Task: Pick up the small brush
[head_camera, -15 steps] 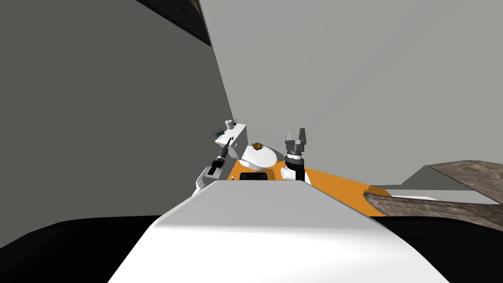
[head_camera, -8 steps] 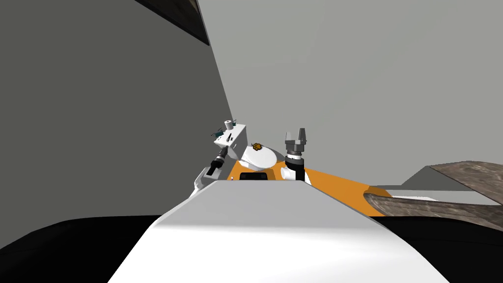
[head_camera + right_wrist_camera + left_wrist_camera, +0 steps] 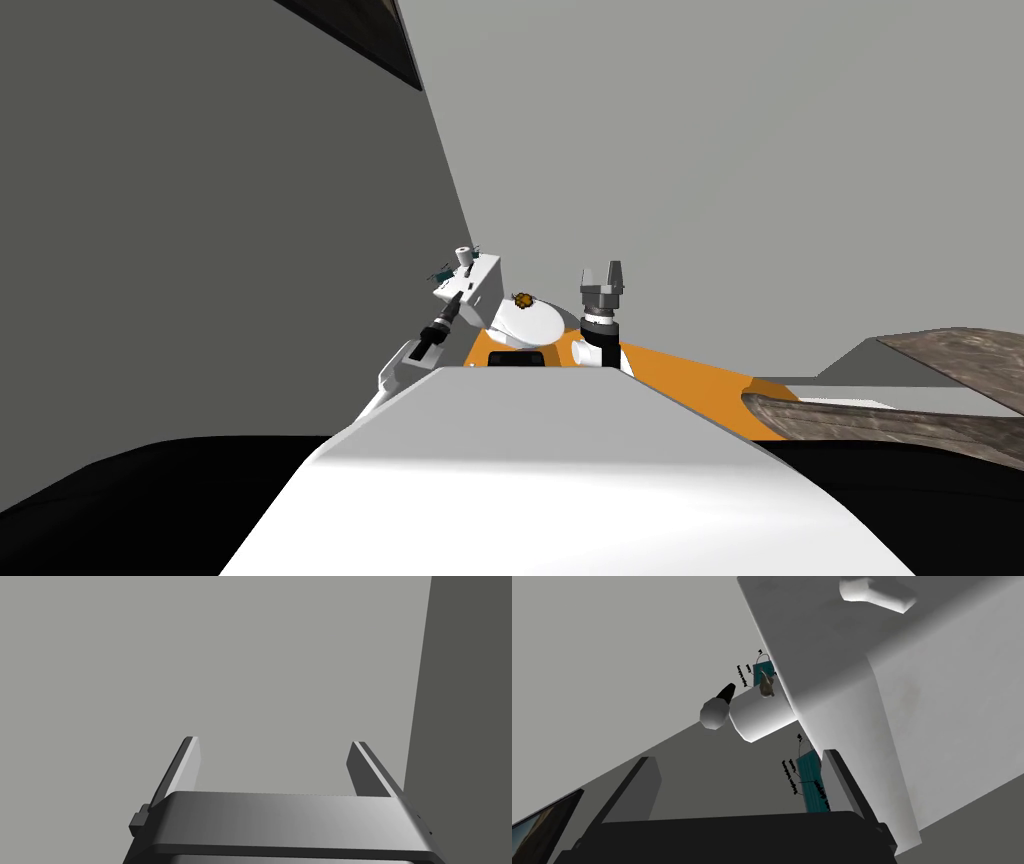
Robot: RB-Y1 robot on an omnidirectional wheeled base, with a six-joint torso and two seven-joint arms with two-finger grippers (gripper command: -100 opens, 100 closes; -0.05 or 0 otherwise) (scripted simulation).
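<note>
Two thin fingers of the left gripper (image 3: 738,755) stood wide apart, about a third of the wrist view's width, with nothing between them and nothing held. One finger (image 3: 839,783) rose close in front of the white toilet tank's (image 3: 862,706) side and a teal object (image 3: 813,786) with thin black stalks; whether it touched either could not be told. The other finger (image 3: 643,783) stood free against the grey wall. In the head view this gripper (image 3: 460,295) reached up to the tank's (image 3: 487,283) front corner.

What I took for the small brush (image 3: 767,686), though I could not be certain, lay ahead of the open fingers and well beyond their tips, clear of both. It sat at the tank's top edge, touching the side of a white roll (image 3: 762,716) that stood on the tank, and just beside a second teal object (image 3: 763,672). It looked tiny: a tan, tapering tuft, paler at the point, with no handle that I could make out. At the roll's far end was a grey, faceted knob (image 3: 713,714) with a short black tip. A grey flush lever (image 3: 877,593) stuck out from the tank's face.

The head view showed the roll (image 3: 464,257) on the tank top, and a small brown speckled thing (image 3: 522,298) on the white toilet lid (image 3: 530,322), above an orange floor (image 3: 690,385).

The right gripper (image 3: 603,274) was raised upright beside the toilet, its fingers (image 3: 186,768) also spread wide and bare.
</note>
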